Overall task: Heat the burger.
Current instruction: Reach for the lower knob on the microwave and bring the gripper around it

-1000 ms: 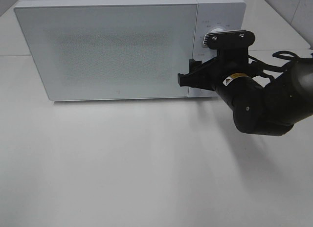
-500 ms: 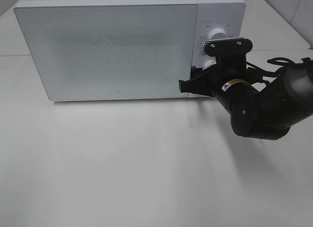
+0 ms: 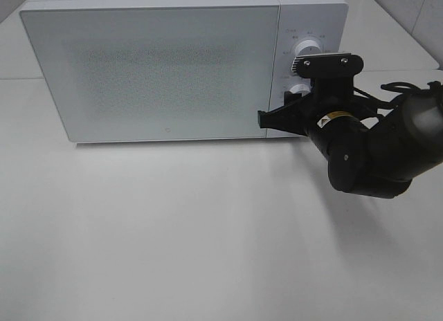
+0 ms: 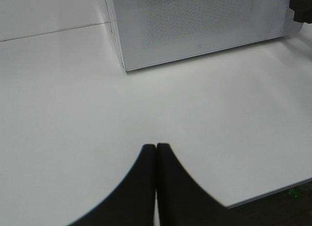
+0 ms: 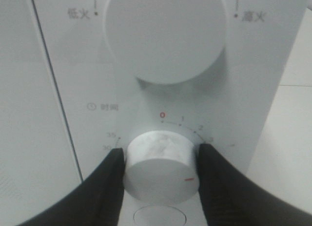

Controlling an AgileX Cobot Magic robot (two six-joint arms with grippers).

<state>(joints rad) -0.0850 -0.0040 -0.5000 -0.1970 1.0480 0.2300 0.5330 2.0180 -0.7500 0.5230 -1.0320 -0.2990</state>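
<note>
The burger is out of view. The white microwave (image 3: 159, 65) stands with its door closed. My right gripper (image 3: 288, 106) is at the control panel, and in the right wrist view my right gripper (image 5: 162, 154) is shut on the lower timer knob (image 5: 158, 148), one black finger touching each side. The knob's red mark (image 5: 189, 178) sits low, toward the right finger. From the high view the timer knob (image 3: 298, 90) is partly covered by the wrist. My left gripper (image 4: 156, 155) hangs shut and empty over the bare table, in front of the microwave's left corner.
A larger power knob (image 5: 165, 33) sits above the timer knob, and a round button (image 5: 158, 217) below it. The microwave fills the back of the white table (image 3: 173, 231). The right arm's dark bulk (image 3: 374, 151) hovers over the table's right side.
The right gripper's fingers have closed in from wide apart onto the timer knob. The right wrist has shifted slightly right. The left arm has not moved.
</note>
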